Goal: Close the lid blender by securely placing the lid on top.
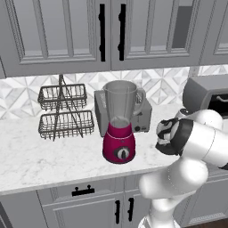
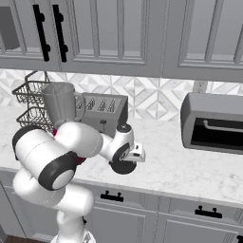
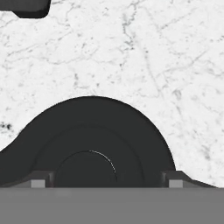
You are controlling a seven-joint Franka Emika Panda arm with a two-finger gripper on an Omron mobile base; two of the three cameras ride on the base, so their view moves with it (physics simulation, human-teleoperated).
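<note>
Lid beneath the open gripper

In the hand view, the jaws [image 3: 107, 183] are wide open above the black lid [image 3: 94, 135], over the marble counter [image 3: 153, 61]. The blender [image 1: 119, 122] stands open-topped, at nine o'clock from the lid.

Tool [image 2: 125, 163] low over counter [image 2: 190, 171], lid [image 2: 123, 168] beneath; blender [image 2: 59, 102] behind arm.

A home kitchen, rendered.
Grey panelled wall cupboards [image 1: 67, 31] with black handles hang over a white marble tabletop [image 1: 35, 156] with a tiled backsplash [image 2: 152, 99]; a blender [image 1: 119, 122], toaster [image 2: 102, 111], wire basket rack [image 1: 64, 111] and toaster oven [image 2: 213, 123] line its back edge.
</note>
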